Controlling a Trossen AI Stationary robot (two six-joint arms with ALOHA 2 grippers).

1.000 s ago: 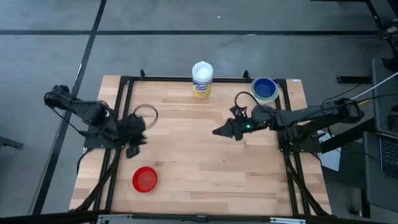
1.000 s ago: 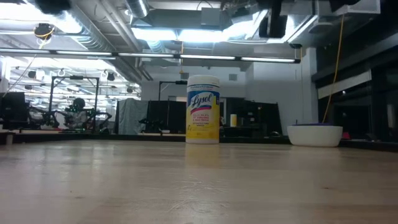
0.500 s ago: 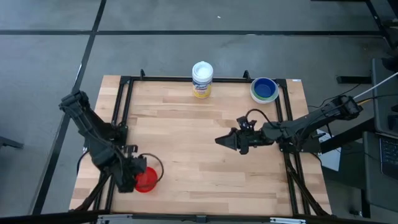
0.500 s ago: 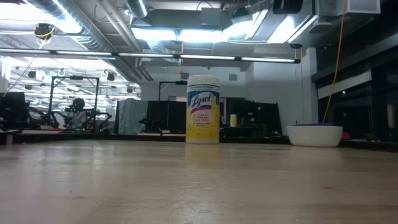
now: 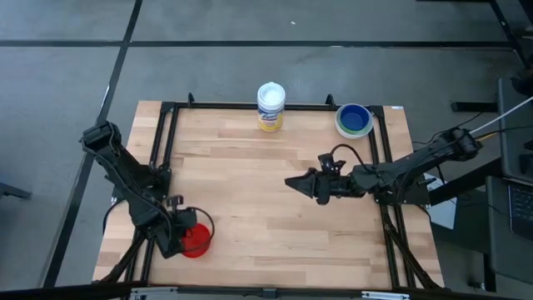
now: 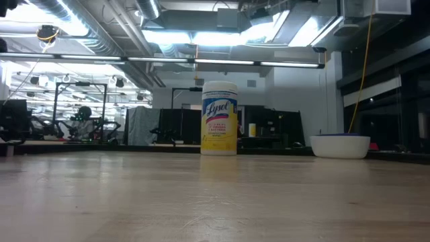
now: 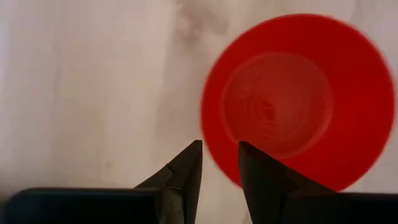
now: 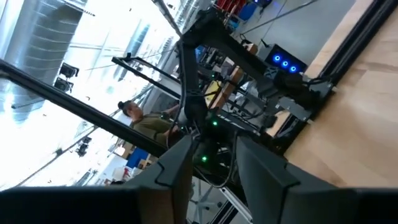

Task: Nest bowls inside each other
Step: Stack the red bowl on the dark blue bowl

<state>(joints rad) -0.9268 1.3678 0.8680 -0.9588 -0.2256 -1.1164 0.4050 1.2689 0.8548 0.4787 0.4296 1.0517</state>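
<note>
A red bowl point(image 5: 196, 241) stands upright on the table near the front left corner. My left gripper point(image 5: 178, 243) points down over its left edge. In the left wrist view this gripper point(image 7: 219, 155) is open, with one finger over the bowl's rim point(image 7: 214, 158) and the other over bare wood; no touch shows. At the far right stands a white bowl point(image 5: 354, 121) with a blue bowl nested in it, also in the low view point(image 6: 340, 146). My right gripper point(image 5: 290, 181) hangs open and level above mid-table, holding nothing.
A white canister with a yellow-blue label point(image 5: 271, 106) stands at the far edge, mid-table point(image 6: 220, 118). A black frame point(image 5: 166, 133) runs along the table's sides. Bare wood lies between the two grippers. A person point(image 8: 134, 115) shows in the room beyond.
My left gripper has swung from the table's left middle toward the near edge and sunk down over the red bowl, turning as it went. My right gripper has drifted a little toward the near edge. The bowls have stayed in place.
</note>
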